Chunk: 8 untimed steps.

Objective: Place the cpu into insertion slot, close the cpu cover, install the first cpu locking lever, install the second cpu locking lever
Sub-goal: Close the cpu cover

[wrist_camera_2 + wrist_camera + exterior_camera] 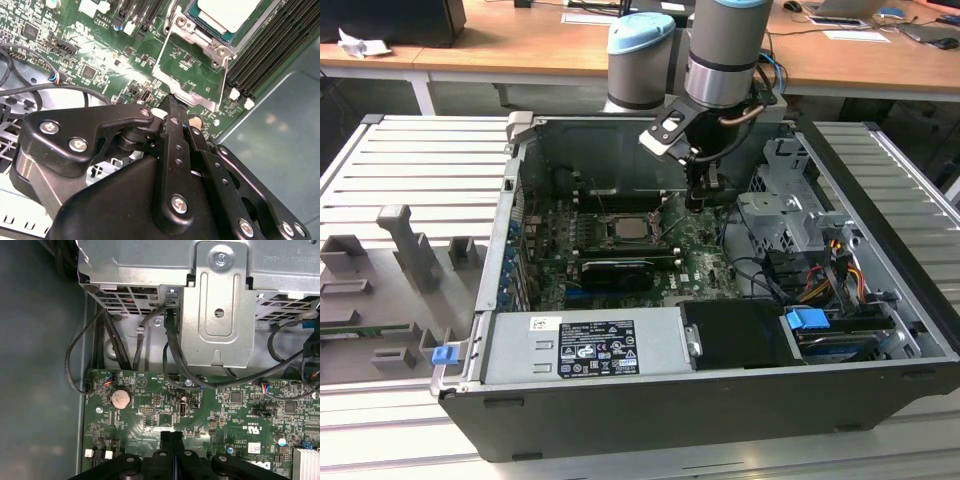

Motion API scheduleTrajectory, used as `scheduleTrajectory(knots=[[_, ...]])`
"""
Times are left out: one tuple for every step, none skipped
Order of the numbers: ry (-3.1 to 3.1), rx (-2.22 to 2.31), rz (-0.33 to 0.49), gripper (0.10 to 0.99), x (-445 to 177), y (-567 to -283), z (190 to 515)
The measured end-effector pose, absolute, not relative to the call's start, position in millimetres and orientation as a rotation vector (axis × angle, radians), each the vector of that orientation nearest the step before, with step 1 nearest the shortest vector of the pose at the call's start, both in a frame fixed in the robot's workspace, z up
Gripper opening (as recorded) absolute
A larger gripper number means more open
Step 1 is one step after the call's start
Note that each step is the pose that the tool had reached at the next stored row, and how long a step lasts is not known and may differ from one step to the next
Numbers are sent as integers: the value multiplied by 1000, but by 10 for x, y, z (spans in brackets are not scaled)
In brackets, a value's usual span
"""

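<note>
The cpu (227,12) lies flat in its socket on the green motherboard, its silver-beige top showing; in the exterior view the cpu (625,228) sits mid-board. The cpu cover (200,99), a silver frame with a large window, is swung open and lies over the board on the side toward my gripper. A thin wire lever (223,80) runs along the cover's edge. My gripper (172,102) is shut with nothing between its fingers, its tip just at the cover's free edge. It hangs to the exterior view's right of the socket, gripper (697,203), and low over the board, gripper (171,436).
A metal drive cage (215,300) with black cables stands just beyond the board edge. A coin battery (120,398) lies near the fingertips. Memory slots (270,45) flank the socket. A long black card (617,270), the power supply (585,345) and the case walls (520,200) hem in the board.
</note>
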State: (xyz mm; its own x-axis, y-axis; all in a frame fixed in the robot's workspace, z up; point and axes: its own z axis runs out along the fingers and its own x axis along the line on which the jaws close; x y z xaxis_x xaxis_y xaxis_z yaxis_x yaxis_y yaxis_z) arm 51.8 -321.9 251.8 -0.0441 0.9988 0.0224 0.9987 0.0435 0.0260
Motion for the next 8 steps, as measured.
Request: scheduleTrajectory(knots=[[2268, 2171, 54, 106, 510, -3219, 2518], [2268, 2170, 54, 106, 501, -3219, 2518], [2268, 2171, 54, 106, 494, -3219, 2518], [2268, 2170, 54, 106, 487, -3219, 2518], [2268, 2171, 54, 106, 471, -3219, 2518], [2268, 2171, 54, 106, 456, -3219, 2517], [2268, 2171, 54, 106, 438, -3219, 2517], [2268, 2171, 54, 106, 425, -3219, 2516]])
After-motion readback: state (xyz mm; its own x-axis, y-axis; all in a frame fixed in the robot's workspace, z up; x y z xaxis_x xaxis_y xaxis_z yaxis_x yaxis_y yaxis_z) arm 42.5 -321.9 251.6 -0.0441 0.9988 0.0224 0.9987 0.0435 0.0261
